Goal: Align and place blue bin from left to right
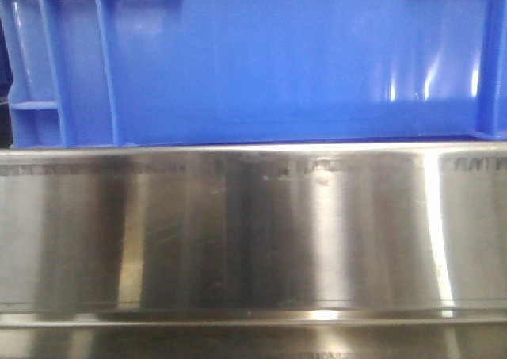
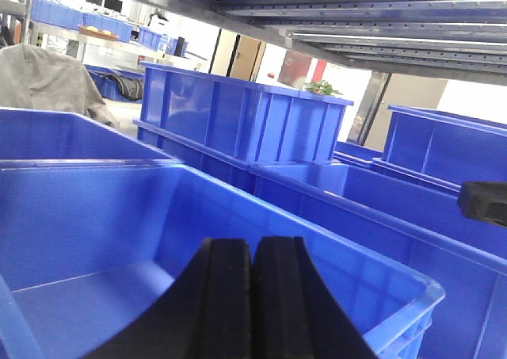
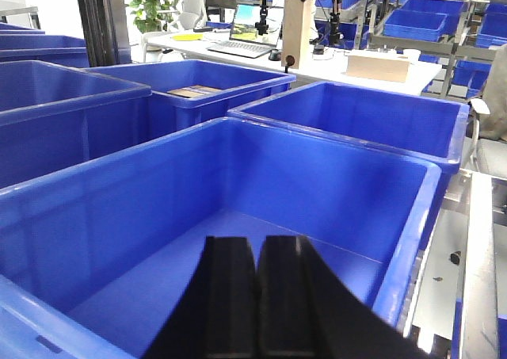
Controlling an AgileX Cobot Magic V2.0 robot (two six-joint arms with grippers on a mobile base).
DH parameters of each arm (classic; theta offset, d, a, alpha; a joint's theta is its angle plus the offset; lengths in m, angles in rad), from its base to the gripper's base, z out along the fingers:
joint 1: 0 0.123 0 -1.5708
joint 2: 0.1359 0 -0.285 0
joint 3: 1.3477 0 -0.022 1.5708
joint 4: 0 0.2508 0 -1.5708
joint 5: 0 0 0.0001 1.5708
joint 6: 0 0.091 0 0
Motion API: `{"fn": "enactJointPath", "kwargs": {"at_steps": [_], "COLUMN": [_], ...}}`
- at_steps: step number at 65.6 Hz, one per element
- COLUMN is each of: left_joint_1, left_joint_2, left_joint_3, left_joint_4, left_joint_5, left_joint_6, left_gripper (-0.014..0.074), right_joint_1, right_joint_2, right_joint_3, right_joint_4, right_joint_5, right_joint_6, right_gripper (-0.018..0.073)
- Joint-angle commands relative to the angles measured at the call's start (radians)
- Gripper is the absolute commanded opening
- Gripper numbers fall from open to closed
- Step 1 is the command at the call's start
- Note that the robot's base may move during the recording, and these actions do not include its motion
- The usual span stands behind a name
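Note:
The blue bin point(image 1: 277, 58) fills the top of the front view; its glossy front panel has ribbed corners and rests on a steel ledge point(image 1: 253, 232). Neither gripper shows in that view. In the left wrist view my left gripper point(image 2: 252, 244) is shut with nothing between its fingers, hanging over the inside of an empty darker blue crate point(image 2: 95, 208). In the right wrist view my right gripper point(image 3: 258, 244) is shut and empty too, above the floor of another empty blue crate point(image 3: 238, 185).
More blue crates stand around: a tall stacked one point(image 2: 245, 121) and one at the right point(image 2: 444, 145), under a metal rack point(image 2: 317, 10). Others sit behind point(image 3: 356, 121) and left point(image 3: 55, 113). A steel shelf edge point(image 3: 475, 264) runs along the right.

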Motion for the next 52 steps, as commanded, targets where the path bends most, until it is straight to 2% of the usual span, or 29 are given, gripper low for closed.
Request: {"fn": "enactJointPath", "kwargs": {"at_steps": [1,52], "left_joint_1": [-0.007,-0.007], "left_joint_2": [-0.005,-0.005], "left_joint_3": [0.001,0.001], "left_joint_4": [0.008,0.008], "left_joint_5": [-0.023,-0.023], "left_joint_6": [-0.002,-0.002], "left_gripper": [-0.0111,-0.0111], "right_joint_1": [0.003,0.003], "right_joint_2": [-0.005,-0.005], "right_joint_3": [0.004,0.004], "right_joint_4": [-0.012,-0.012], "right_joint_5": [-0.026,-0.026], "right_joint_6": [-0.01,-0.01], "right_gripper": [-0.0079,-0.0079]}}
